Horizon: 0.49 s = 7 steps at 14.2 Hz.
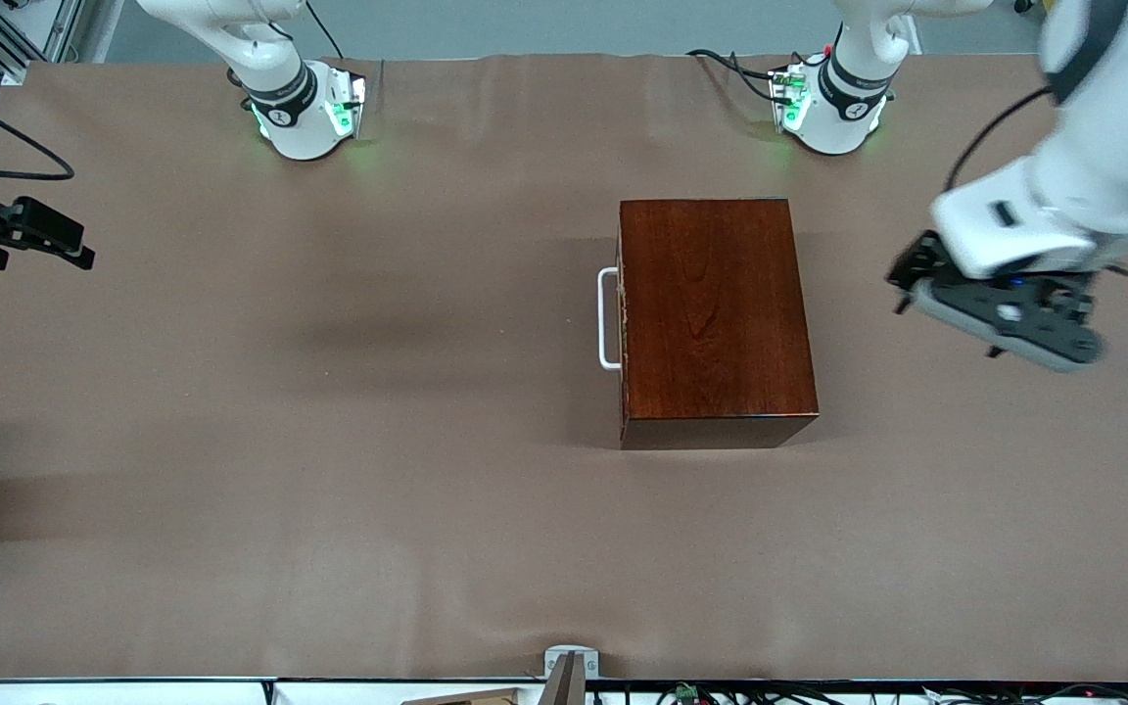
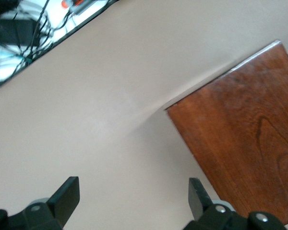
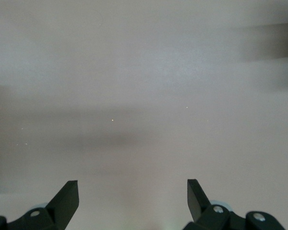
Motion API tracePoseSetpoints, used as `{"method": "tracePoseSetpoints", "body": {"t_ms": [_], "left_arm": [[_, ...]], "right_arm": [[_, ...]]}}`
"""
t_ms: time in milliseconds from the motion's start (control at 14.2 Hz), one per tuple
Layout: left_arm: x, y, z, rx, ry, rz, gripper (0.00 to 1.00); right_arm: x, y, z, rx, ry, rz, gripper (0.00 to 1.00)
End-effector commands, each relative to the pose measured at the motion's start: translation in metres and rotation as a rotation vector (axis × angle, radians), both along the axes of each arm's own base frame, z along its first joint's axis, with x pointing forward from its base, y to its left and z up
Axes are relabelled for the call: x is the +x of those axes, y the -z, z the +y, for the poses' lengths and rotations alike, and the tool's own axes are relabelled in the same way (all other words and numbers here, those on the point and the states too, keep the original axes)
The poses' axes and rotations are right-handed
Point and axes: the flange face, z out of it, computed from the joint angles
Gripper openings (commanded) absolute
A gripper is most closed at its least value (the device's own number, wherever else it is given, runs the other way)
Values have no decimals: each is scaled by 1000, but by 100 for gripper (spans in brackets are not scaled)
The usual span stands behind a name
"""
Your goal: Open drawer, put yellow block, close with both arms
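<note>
box: glossy mahogany box on the brown table, about mid-depth, toward the left arm's end; top face also in left wrist view
drawer: shut, flush with the box; only its front edge shows, facing the right arm's end of the table
handle: white U-shaped bar sticking out from the drawer front, nothing touching it
yellow block: not seen in any view, can't tell where it is
left gripper: up in the air over bare table, beside the box on the left arm's end, apart from it; fingers spread wide with nothing between them, left wrist view shows only table surface in the gap and the box corner off to one side
right gripper: at the right arm's end of the table near the frame edge, over bare table, well apart from the box; right wrist view shows fingers spread wide, nothing held, plain table under them
arm bases: both green-lit, right arm's base and left arm's base along the table edge farthest from the front camera
cables: black cable loop by the left arm
</note>
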Motion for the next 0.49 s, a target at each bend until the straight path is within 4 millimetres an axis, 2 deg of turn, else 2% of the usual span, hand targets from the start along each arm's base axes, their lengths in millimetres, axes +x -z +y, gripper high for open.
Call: {"method": "tracePoseSetpoints", "body": {"t_ms": [0,140,281,421], "left_arm": [[-24,-8,36,-23,-94,92,100],[-26,-10,49,-28,-206,96,100],[-32,-14,47,-45,-386,90,100],[-42,-15,43,-46,-450,70,100]], "right_arm": [[-1,-4,0,5,-5,-9,100],[-1,-4,0,5,-5,-7,100],[-1,-4,0,5,-5,-7,100],[-1,-4,3,5,-9,-7,100]]}}
